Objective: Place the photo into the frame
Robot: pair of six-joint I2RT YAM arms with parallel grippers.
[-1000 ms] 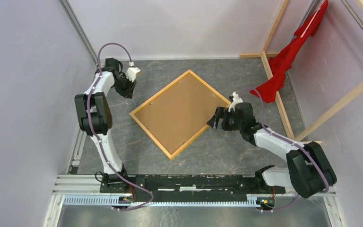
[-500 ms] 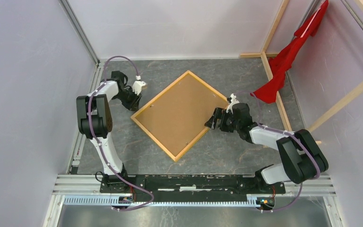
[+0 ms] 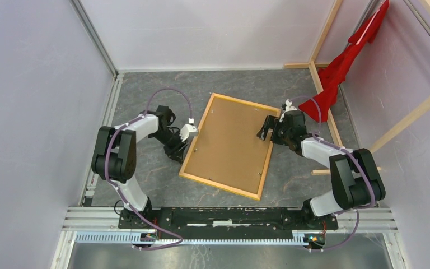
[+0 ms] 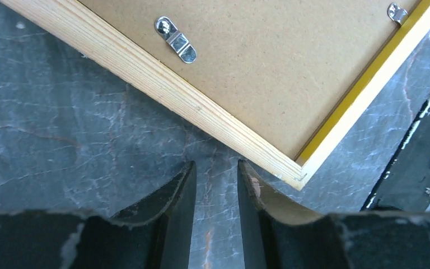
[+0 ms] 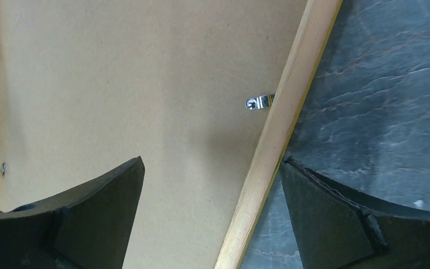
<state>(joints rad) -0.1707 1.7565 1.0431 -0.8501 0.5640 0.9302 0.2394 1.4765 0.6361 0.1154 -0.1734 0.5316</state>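
Rail of the frame point(image 3: 219, 186) between wide-apart right fingers point(image 5: 89, 213) — its corner just beyond barely-parted left fingers point(image 4: 168, 224)

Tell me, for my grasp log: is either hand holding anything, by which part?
Nothing held: the left hand is empty beside the frame; the right hand is open astride its rail.

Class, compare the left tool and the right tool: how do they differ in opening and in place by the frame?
Opening: the left tool has a narrow gap between its fingers; the right tool is spread wide.
Place: the left tool is over the table just off a corner of the frame; the right tool has the frame's rail between its fingers, one over the board.
Shared: both are black and grip nothing.
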